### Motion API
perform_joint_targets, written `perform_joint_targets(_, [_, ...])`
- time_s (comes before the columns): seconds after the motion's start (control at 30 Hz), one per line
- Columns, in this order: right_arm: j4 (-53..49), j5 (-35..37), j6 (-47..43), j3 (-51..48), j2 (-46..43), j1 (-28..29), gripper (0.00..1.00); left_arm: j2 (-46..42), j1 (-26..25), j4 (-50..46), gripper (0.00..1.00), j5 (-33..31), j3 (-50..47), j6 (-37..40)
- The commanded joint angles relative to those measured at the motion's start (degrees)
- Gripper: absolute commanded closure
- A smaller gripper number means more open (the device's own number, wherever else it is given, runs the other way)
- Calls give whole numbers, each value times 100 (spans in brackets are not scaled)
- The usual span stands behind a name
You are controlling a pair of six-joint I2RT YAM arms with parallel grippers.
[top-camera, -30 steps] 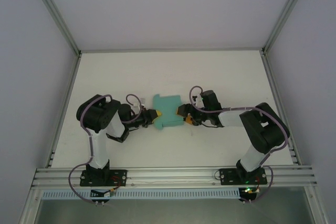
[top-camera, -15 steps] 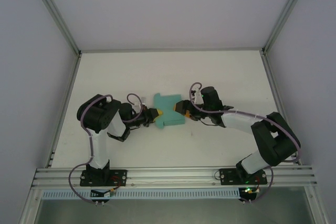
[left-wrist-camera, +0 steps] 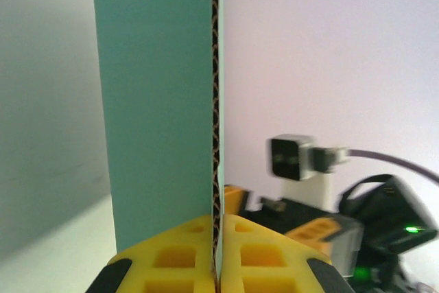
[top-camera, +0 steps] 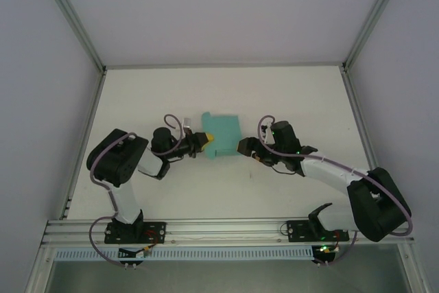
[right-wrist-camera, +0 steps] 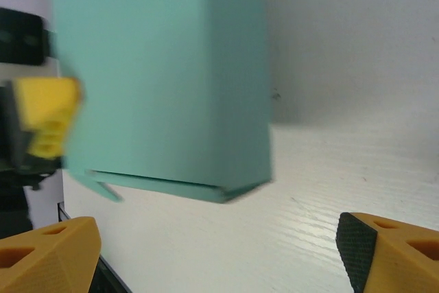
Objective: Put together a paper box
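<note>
Top view: the paper box (top-camera: 221, 137) sits near the middle of the white table (top-camera: 295, 94), between the two arms, showing as a teal-green four-sided shape with a small tab at its far left corner. The left gripper (top-camera: 204, 143) is at the box's left edge. In the left wrist view its yellow fingers (left-wrist-camera: 175, 255) are pressed together on the thin card, with the brown corrugated cut edge of the paper box (left-wrist-camera: 154, 101) running straight up from between them. The left claw (left-wrist-camera: 217, 241) is therefore closed tight with the box's edge pinched in it. The right gripper (top-camera: 243, 147) lies just beside the box's near right corner, apart from it. In the right wrist view its orange fingertips (right-wrist-camera: 48, 252) stand at the bottom corners of the picture with bare table between them, so the right claw (right-wrist-camera: 219, 259) is spread wide and has hold of nothing. That view shows the paper box (right-wrist-camera: 164, 73) ahead of the open fingers with two faces meeting at a fold, a small flap at its lower left corner, and the left gripper (right-wrist-camera: 44, 118) on its left side. Whether the box's lower edge touches the table cannot be told.
</note>
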Motion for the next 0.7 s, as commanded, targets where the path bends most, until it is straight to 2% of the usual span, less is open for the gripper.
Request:
perform_joint_targets(0.0, [534,-191,196,-84,69,-28,8,-220,-53,-13,100,152,244,-284])
perform_joint_targets(0.1, [983,-346,459,-132,49,-92,6,-282,-51,-65,100,172,311,-304])
perform_joint_targets(0.2, [1867,-491,855,-281,84,-146,1,-422,-62,-237,100,166,329,-231])
perform_joint_targets(0.33, [2693,-600,1128,-234,435,-174,1,-663,-98,-574,100,81,322,-93])
perform_joint_targets(0.53, [3903,-1103,1549,59,1375,-172,6,-801,-178,-567,100,48,339,-90])
perform_joint_targets(0.6, [4399,-1211,1790,71,1632,-173,9,-803,-176,-525,100,51,356,-142])
perform_joint_targets(0.67, [5086,-1249,2090,21,1804,-174,17,-793,-171,-526,100,59,373,-131])
